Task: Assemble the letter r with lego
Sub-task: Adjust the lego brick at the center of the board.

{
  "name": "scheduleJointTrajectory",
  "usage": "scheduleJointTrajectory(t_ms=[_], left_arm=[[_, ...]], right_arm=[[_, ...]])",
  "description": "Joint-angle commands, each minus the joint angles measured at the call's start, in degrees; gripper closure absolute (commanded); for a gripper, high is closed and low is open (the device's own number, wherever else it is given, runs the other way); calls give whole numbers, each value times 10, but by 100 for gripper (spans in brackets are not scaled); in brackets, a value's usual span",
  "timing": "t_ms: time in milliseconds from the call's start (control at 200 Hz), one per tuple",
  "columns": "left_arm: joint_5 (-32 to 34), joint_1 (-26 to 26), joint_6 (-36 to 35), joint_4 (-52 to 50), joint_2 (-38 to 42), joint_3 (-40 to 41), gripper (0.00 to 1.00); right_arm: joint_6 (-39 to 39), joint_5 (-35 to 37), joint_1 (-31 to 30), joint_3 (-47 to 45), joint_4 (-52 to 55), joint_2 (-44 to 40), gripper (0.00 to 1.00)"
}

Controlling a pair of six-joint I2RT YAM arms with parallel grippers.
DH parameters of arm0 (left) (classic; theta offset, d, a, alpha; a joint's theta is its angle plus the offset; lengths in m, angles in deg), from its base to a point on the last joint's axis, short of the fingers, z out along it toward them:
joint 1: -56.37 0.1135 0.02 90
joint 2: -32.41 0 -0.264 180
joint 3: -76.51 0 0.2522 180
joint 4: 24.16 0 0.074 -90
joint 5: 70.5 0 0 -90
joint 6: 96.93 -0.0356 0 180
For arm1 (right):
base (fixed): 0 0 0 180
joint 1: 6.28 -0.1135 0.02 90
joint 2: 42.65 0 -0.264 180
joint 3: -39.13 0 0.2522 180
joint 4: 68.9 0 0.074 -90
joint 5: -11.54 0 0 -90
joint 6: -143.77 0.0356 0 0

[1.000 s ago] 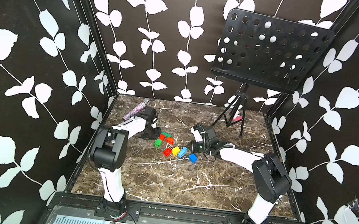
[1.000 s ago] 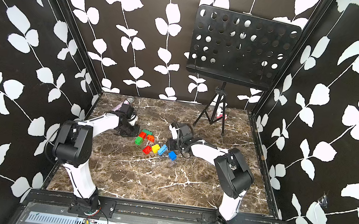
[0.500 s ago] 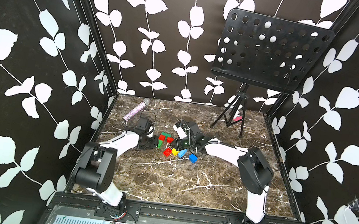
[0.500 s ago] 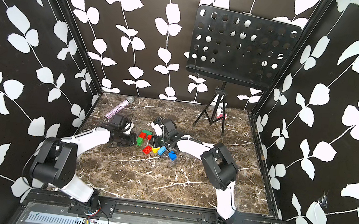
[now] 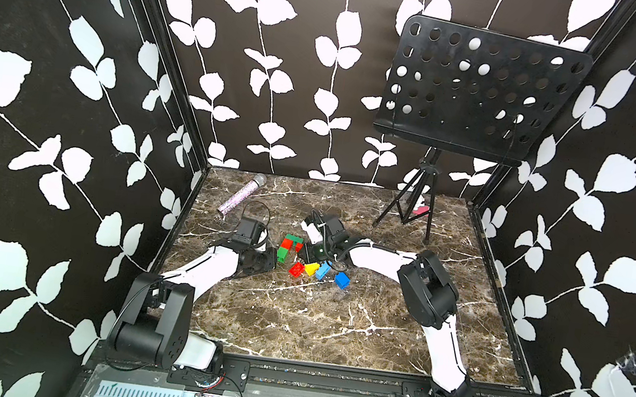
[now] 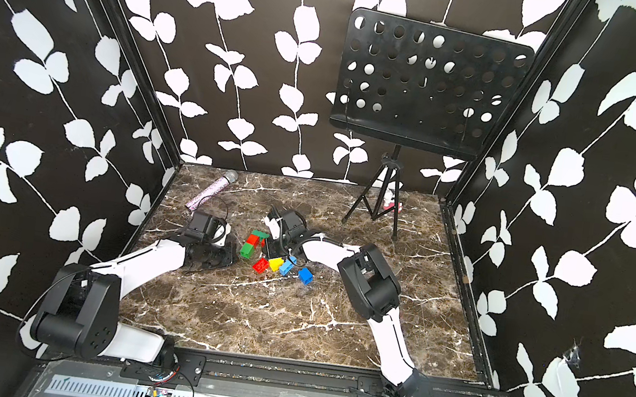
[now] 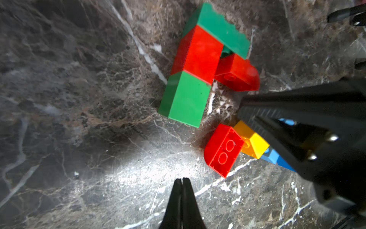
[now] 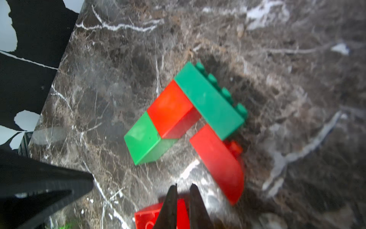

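The left end effector (image 7: 181, 179) is pinched tight on nothing, while the right end effector (image 8: 183, 185) shows a narrow, empty slit above a loose red brick (image 8: 146, 218) that the frame edge cuts off. Between them, flat on the marble worktop (image 5: 293, 320), lies the lego: a long dark green brick (image 8: 210, 101) capping a middle red brick (image 8: 170, 107) and a light green brick (image 8: 142, 136) in line. A rounded red brick (image 8: 217, 160) sits under its other end, joined or not I cannot tell, and the right arm hides most of the blue bricks (image 7: 271, 156) beside the yellow brick (image 7: 253, 142).

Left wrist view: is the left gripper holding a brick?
No, the left gripper has its tips pressed together with nothing between them, over bare marble tabletop.
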Motion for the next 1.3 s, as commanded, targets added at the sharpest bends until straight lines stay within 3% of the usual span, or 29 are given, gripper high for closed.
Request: scheduleJointTrajectory(t_ms=[0, 425, 660, 870, 985, 1055, 1290], left_arm=[[-7, -6, 6, 16, -7, 7, 100], [-10, -20, 14, 27, -27, 4, 100], [-9, -23, 14, 26, -29, 3, 100], [-4, -23, 16, 32, -8, 2, 100], [-4, -26, 18, 51, 15, 7, 78], [-2, -31, 19, 61, 31, 8, 71], [8, -38, 15, 57, 26, -3, 66]], right_arm=[[2, 14, 1, 26, 1, 18, 86], [-31, 57, 1, 73, 32, 51, 86], [-41, 33, 1, 49, 3, 25, 85], [-51, 44, 2, -41, -7, -83, 67], [-55, 48, 7, -80, 8, -114, 67], [-56, 48, 9, -105, 1, -127, 66], [-66, 37, 10, -111, 18, -114, 64]])
